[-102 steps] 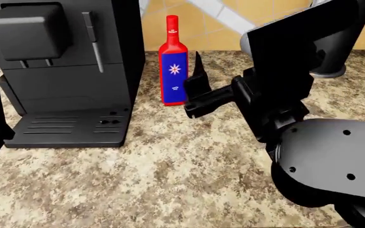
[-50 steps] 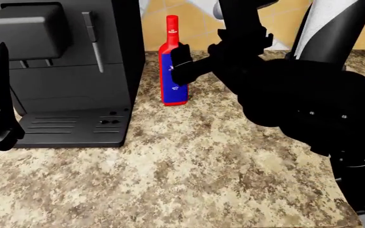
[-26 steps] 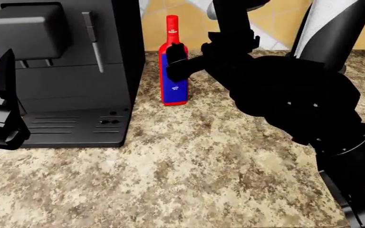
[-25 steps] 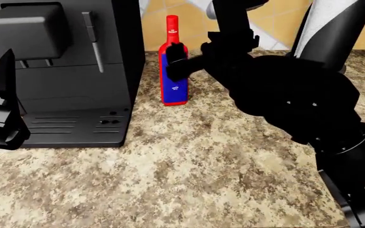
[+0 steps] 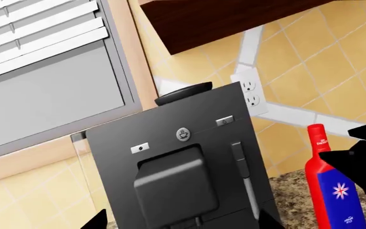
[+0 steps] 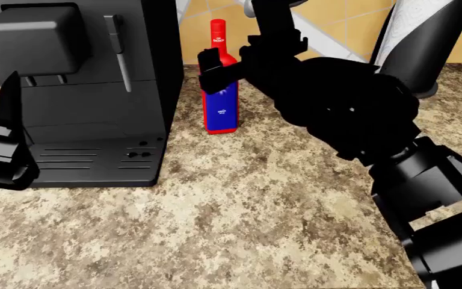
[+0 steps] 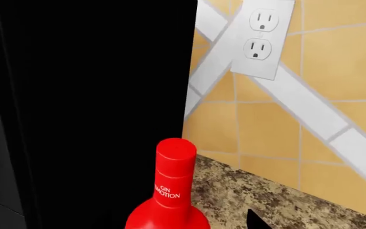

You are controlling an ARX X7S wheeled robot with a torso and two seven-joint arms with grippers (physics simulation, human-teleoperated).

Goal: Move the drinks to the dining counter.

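One of the drinks, the red rectangular bottle (image 6: 221,102) with a blue label and white star, stands upright on the brown granite top beside the coffee machine. My right gripper (image 6: 216,71) is open and straddles the bottle's red shoulder. In the right wrist view the red neck (image 7: 172,181) rises between the jaws, with one fingertip (image 7: 255,221) clear of it. My left gripper (image 6: 5,132) hangs open in front of the coffee machine, holding nothing; its wrist view also shows the bottle (image 5: 333,191). The dining counter is out of view.
A tall black coffee machine (image 6: 86,90) stands close to the bottle's left. The tiled wall with an outlet (image 7: 261,36) is just behind. A white roll on a dark stand (image 6: 411,36) is at the back right. The brown granite top (image 6: 239,205) stretches toward me.
My right arm has swung left and forward, bringing its open fingers from beside the bottle up around the bottle's shoulder. The left gripper has barely shifted. The bottle has not moved.
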